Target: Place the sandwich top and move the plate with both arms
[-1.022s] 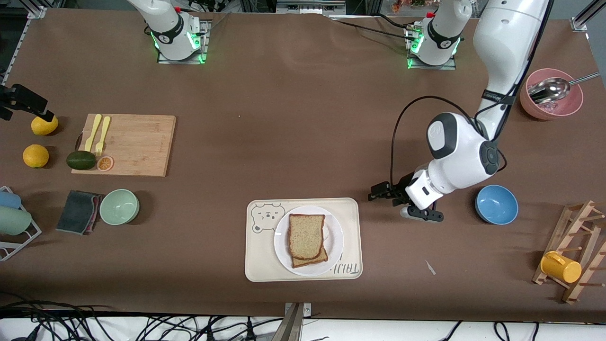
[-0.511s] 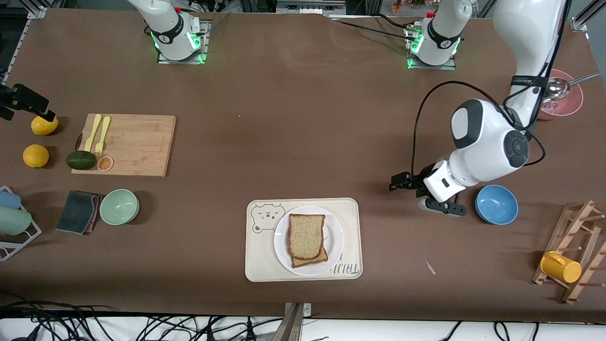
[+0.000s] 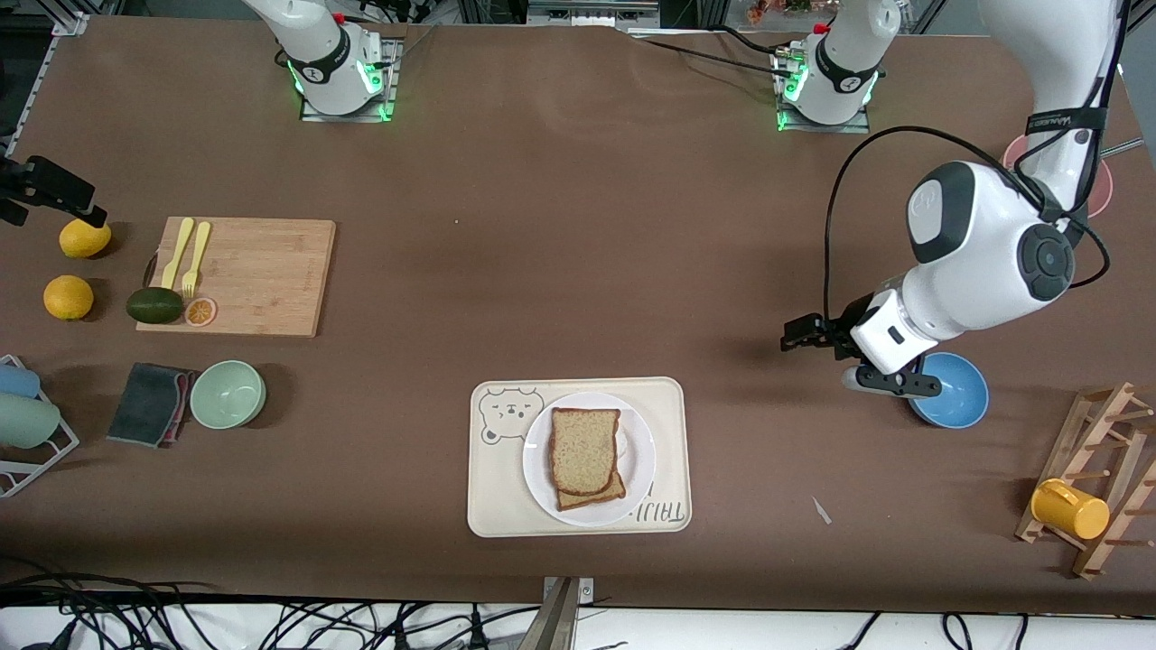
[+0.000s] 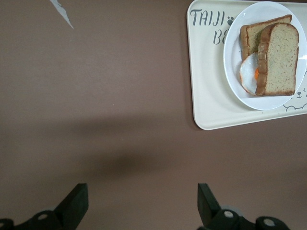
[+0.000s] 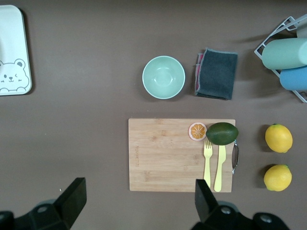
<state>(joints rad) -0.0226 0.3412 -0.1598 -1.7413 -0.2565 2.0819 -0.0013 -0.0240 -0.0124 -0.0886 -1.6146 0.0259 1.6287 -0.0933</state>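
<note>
A light tan speckled sandwich top (image 3: 583,450) with a thin brown crust lies low in the centre of the front view, its long axis running toward and away from the camera. It rests on a darker, squarer bread slice (image 3: 598,492) that peeks out askew at its nearer edge, and the left wrist view shows a white-and-orange filling (image 4: 250,74) between them. Both slices sit in the round plain white plate (image 3: 639,451), which stands on the cream rectangular tray (image 3: 667,452) with a bear drawing, beside the bear. At centre right of the front view the left gripper (image 3: 806,332) hangs with its black fingers (image 4: 76,203) spread wide and holding nothing, over bare brown tabletop next to the blue bowl (image 3: 957,397); the white left arm partly covers the pink bowl (image 3: 1096,181) at upper right. The right gripper (image 5: 139,201), also released with fingers (image 5: 205,200) apart, waits near the frame's left edge over the lemon (image 3: 85,238) beside the wooden cutting board (image 3: 262,276), which carries a yellow fork (image 3: 196,258), a yellow knife (image 3: 178,252), an avocado (image 3: 153,305) and an orange slice (image 3: 200,311). Lower left, the pale green bowl (image 3: 228,394) stands empty beside a folded grey cloth (image 3: 149,403).
</note>
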